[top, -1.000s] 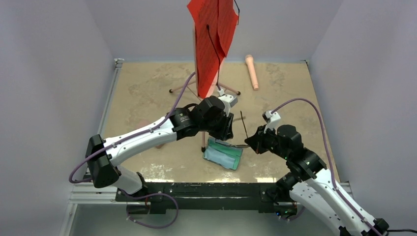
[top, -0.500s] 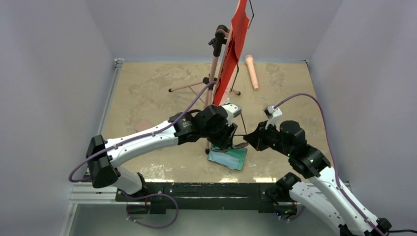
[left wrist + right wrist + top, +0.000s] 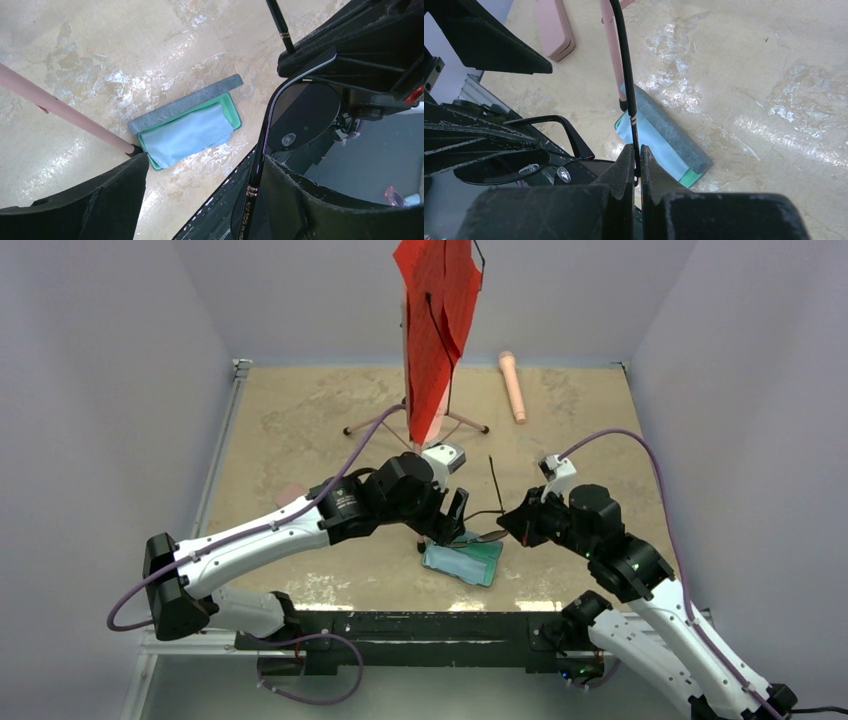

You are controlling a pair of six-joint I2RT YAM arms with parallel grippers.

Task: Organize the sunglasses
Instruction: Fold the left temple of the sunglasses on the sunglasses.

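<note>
The black sunglasses [image 3: 486, 535] hang well above the open grey-blue case [image 3: 462, 562], one thin arm [image 3: 494, 488] pointing away from me. My right gripper [image 3: 637, 162] is shut on that thin arm [image 3: 626, 75], and the dark lenses [image 3: 499, 170] sit to its left. My left gripper [image 3: 207, 167] is open above the case [image 3: 185, 125]. The glasses' other arm [image 3: 260, 165] runs along the inside of its right finger [image 3: 310, 200], and a lens [image 3: 300, 112] shows beyond. I cannot tell if that finger touches it. The case shows green lining and a blue cloth [image 3: 644, 137].
A pink tripod with a red sheet [image 3: 437, 320] stands mid-table; one leg [image 3: 60, 107] ends beside the case. A pink oblong case [image 3: 555, 27] lies to the left, partly behind my left arm. A pink cylinder [image 3: 512, 385] lies at the far back.
My left gripper's jaws have spread wide and the left arm has drawn back toward the left. The red sheet has swung round. The right gripper keeps its hold.
</note>
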